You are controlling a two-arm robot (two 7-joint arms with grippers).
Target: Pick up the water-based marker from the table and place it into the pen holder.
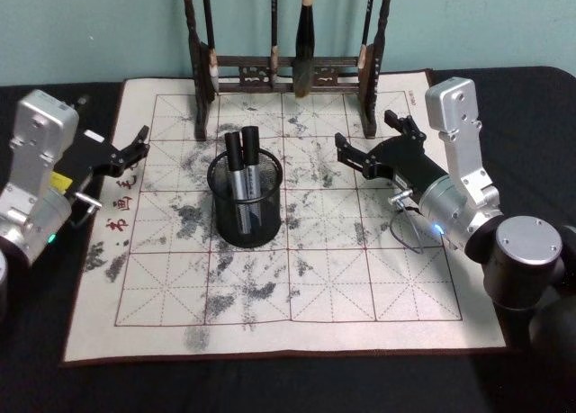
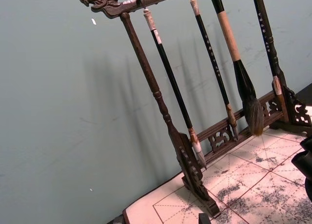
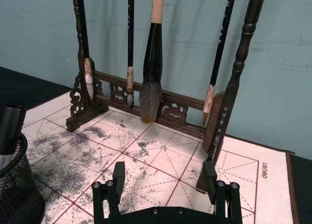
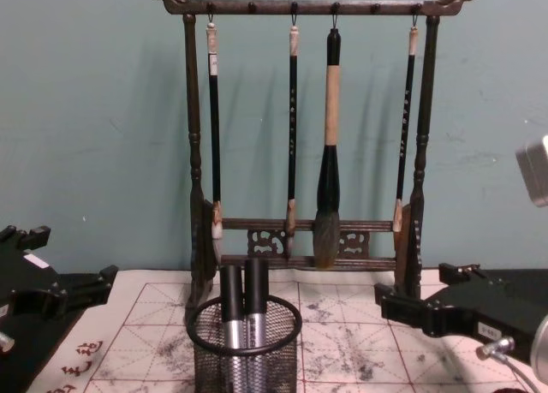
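Standing upright inside the pen holder [image 1: 247, 200], two markers [image 1: 243, 161] look light, stiff and slick; mid-barrel suits gripping. Either side of the holder, left gripper [image 1: 135, 147] and right gripper [image 1: 371, 143] hang, jaws parted, empty.

Even dim light, soft rack [image 4: 308, 136] shadows on wall, pics slightly grainy.

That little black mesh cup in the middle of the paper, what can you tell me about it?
The small black wire-mesh cylindrical pen holder has see-through mesh walls and a solid round rim. It stands upright near the middle of the cream, red-gridded, ink-stained mat, in front of the dark wooden brush rack. Two grey-barrelled markers with black caps stand in it, side by side, leaning slightly, caps above the rim. Neither end effector touches it.
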